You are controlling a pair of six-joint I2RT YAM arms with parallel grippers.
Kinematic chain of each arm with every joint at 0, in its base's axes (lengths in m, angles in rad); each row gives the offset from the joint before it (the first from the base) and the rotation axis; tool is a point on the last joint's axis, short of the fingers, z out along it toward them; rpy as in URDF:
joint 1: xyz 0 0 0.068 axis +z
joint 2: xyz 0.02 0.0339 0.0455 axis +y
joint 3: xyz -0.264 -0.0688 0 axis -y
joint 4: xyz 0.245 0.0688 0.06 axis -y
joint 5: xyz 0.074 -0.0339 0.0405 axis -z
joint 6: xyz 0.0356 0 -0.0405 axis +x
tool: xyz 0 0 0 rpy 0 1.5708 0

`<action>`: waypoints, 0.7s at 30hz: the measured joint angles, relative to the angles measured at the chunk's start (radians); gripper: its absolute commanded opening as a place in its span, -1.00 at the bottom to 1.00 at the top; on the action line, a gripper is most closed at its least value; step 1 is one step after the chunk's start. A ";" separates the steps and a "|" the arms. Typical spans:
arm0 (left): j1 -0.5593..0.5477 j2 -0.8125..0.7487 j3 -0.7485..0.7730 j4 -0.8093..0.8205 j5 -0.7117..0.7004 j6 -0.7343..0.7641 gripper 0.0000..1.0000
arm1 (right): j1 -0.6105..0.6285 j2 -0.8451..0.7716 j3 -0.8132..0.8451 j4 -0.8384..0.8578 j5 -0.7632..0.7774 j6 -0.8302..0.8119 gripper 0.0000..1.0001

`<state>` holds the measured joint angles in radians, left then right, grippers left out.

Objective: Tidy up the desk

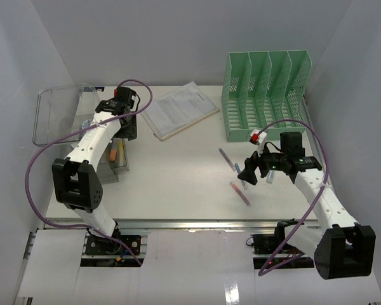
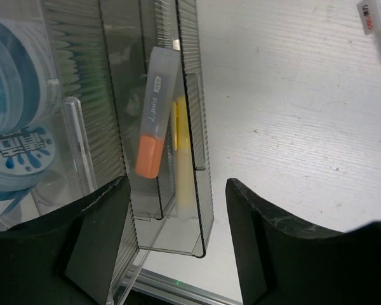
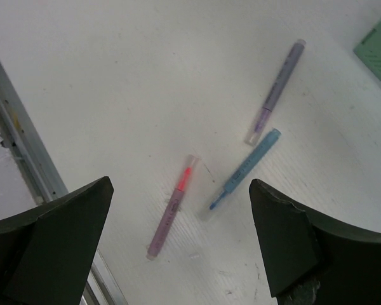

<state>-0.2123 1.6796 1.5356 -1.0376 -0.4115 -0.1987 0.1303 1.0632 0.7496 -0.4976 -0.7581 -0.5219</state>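
- See the left gripper (image 2: pixel 176 190)?
- Yes. Spread wide, holding nothing, above the clear bin (image 2: pixel 197 127) with an orange marker (image 2: pixel 153 121) and a yellow marker (image 2: pixel 183 159) inside.
- And the right gripper (image 3: pixel 180 190)?
- Wide too, holding nothing, above a pink pen (image 3: pixel 173 213), blue pen (image 3: pixel 247 166) and purple pen (image 3: pixel 276 92) lying on the white desk (image 3: pixel 114 82), right under this gripper.

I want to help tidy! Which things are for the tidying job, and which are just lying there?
Likely for the job: desk, pink highlighter, blue highlighter, purple highlighter, clear bin with an orange highlighter inside, open left gripper, open right gripper.
Just lying there: green file rack, papers.
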 measured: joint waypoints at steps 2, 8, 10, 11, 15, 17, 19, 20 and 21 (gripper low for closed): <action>0.000 -0.001 0.000 0.006 0.031 0.000 0.51 | 0.000 -0.004 0.000 0.002 0.077 0.024 0.90; -0.001 -0.045 -0.001 0.028 0.192 0.003 0.58 | 0.000 -0.001 0.000 0.019 0.336 0.127 0.92; -0.002 -0.095 -0.012 0.058 0.287 -0.001 0.63 | 0.000 0.005 0.000 0.043 0.460 0.187 0.94; -0.002 -0.139 -0.040 0.098 0.350 -0.007 0.63 | 0.001 0.012 0.000 0.056 0.533 0.218 0.93; -0.010 -0.349 -0.182 0.253 0.554 -0.045 0.65 | -0.004 0.053 0.001 0.091 0.754 0.313 0.88; -0.010 -0.523 -0.361 0.366 0.670 -0.086 0.66 | -0.005 0.095 0.001 0.098 0.826 0.351 0.86; -0.011 -0.692 -0.524 0.432 0.770 -0.136 0.66 | -0.007 0.140 0.001 0.097 0.882 0.382 0.80; -0.012 -0.759 -0.590 0.467 0.810 -0.160 0.66 | -0.011 0.165 0.002 0.097 0.902 0.395 0.77; -0.013 -0.810 -0.644 0.491 0.843 -0.183 0.67 | -0.016 0.189 0.003 0.097 0.915 0.408 0.74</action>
<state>-0.2249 0.8692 0.8920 -0.5464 0.4316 -0.3817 0.1146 1.2519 0.7531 -0.4011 0.1566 -0.1143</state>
